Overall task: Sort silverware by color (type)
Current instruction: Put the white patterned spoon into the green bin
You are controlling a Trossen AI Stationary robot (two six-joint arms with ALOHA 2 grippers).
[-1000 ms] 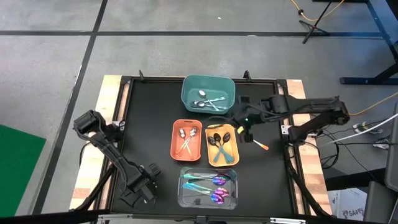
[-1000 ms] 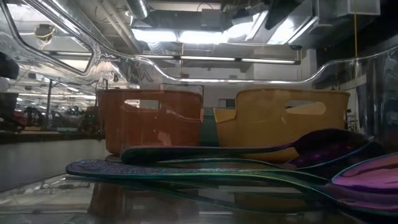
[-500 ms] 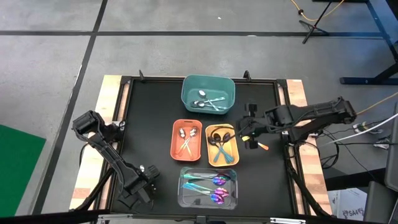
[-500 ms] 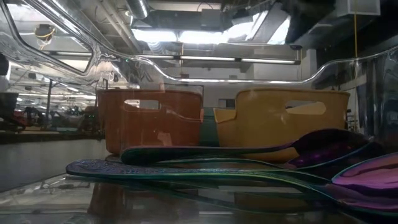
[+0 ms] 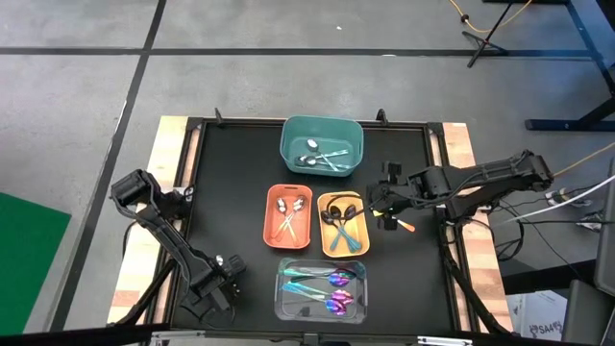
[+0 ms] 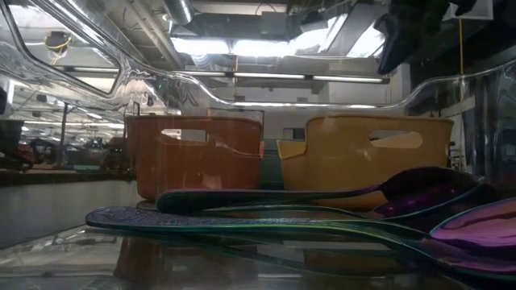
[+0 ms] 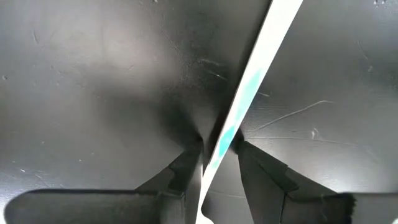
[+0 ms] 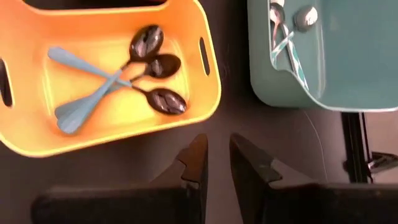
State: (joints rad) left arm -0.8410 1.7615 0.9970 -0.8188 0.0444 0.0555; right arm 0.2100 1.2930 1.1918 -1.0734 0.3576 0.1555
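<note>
- The right gripper [image 5: 382, 205] hovers over the black table [image 5: 231, 173], just right of the yellow bin [image 5: 344, 227]; its fingers [image 8: 196, 163] stand a narrow gap apart with nothing between them.
- An orange-handled utensil [image 5: 403, 225] lies on the table just beside the right gripper, right of the yellow bin.
- The left gripper [image 5: 219, 284] sits at the near left of the table, well apart from the bins; its fingers [image 7: 186, 168] stand narrowly apart against the table surface, straddling a pale strip with a teal tint [image 7: 239, 112]; I cannot tell whether they pinch it.
- The yellow bin holds 3 black-headed spoons [image 8: 149, 65] with light blue handles.
- The orange bin [image 5: 288, 215], left of the yellow one, holds silver utensils [image 5: 287, 213].
- The teal bin [image 5: 322, 144], at the far middle, holds silver spoons with teal handles [image 5: 322, 156].
- The clear bin [image 5: 322, 288], nearest, holds iridescent purple-teal spoons [image 5: 325, 286]; the low view looks through it along their handles [image 6: 266, 211].
</note>
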